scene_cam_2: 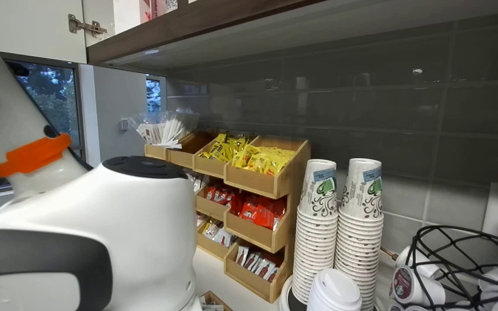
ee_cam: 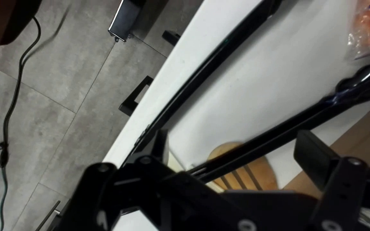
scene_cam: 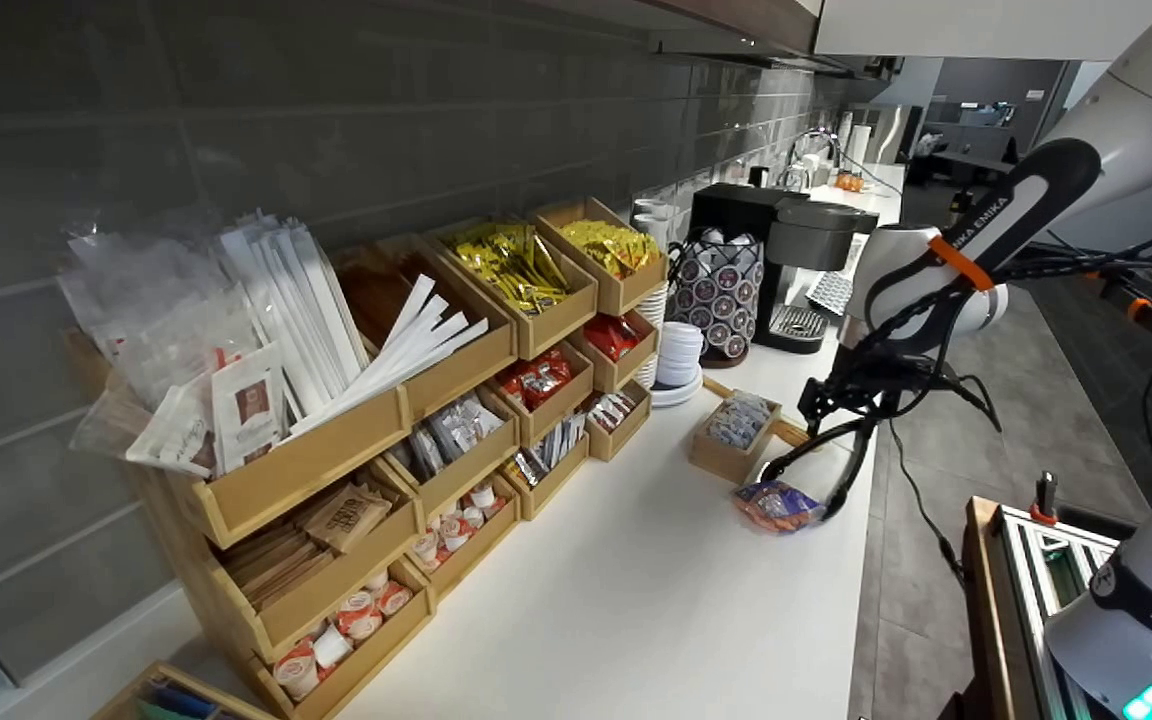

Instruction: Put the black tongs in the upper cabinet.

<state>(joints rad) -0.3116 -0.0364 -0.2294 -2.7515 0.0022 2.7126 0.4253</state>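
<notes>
Gripper (ee_cam: pixel 233 141) stood wide, grasping nothing; one arm of black tongs (ee_cam: pixel 268 137) ran between jaws, perhaps for closing there. Tongs lay splayed on counter (scene_cam: pixel 636 590), colourful packet (scene_cam: pixel 778 505) between their arms. Upper cabinet (scene_cam_2: pixel 201 23) stood open, presumably to receive them.

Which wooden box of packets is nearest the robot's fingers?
The small box beside the black tongs, standing apart from the tiered rack; all others sit farther off.
</notes>
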